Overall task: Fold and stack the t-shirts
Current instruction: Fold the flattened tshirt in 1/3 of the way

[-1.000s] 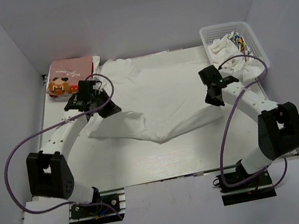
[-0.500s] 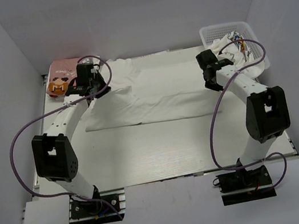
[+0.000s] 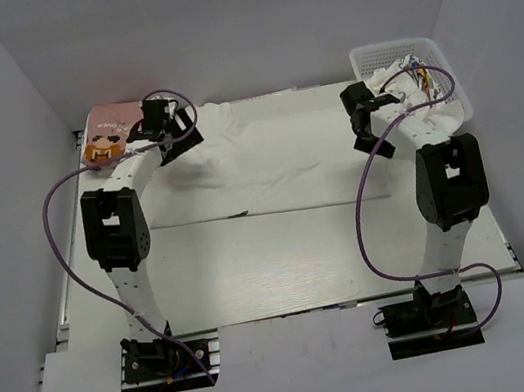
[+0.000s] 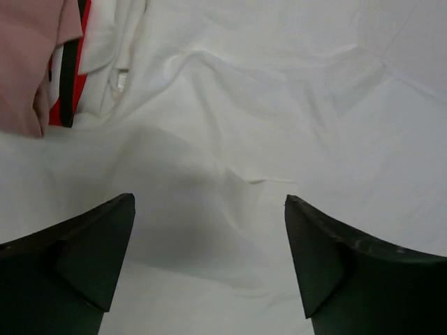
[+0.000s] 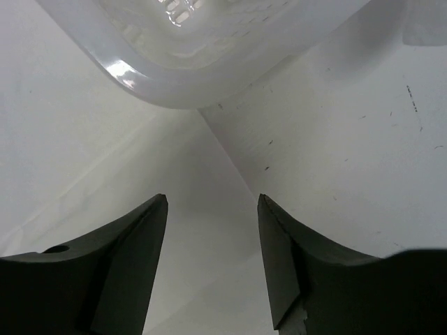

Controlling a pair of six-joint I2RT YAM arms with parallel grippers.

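Observation:
The white t-shirt point(image 3: 277, 168) lies folded in half across the back of the table, its fold edge toward me. My left gripper point(image 3: 186, 138) hangs open just above its back left corner; in the left wrist view the fingers point(image 4: 91, 258) stand wide apart over rumpled white cloth point(image 4: 251, 125), holding nothing. The pink t-shirt point(image 3: 114, 133) with the cartoon print lies folded at the back left, its edge point(image 4: 28, 63) showing beside the white one. My right gripper point(image 3: 363, 137) is open by the white shirt's back right corner, with nothing between its fingers point(image 5: 133, 265).
A white lattice basket point(image 3: 441, 58) with crumpled cloth point(image 3: 399, 80) in it stands at the back right; its rim point(image 5: 167, 84) sits close ahead of the right gripper. White walls enclose the table on three sides.
Both grippers carried the white t-shirt's near edge toward the back, folding it in half. They were shut on the cloth; now both have opened and let it go.

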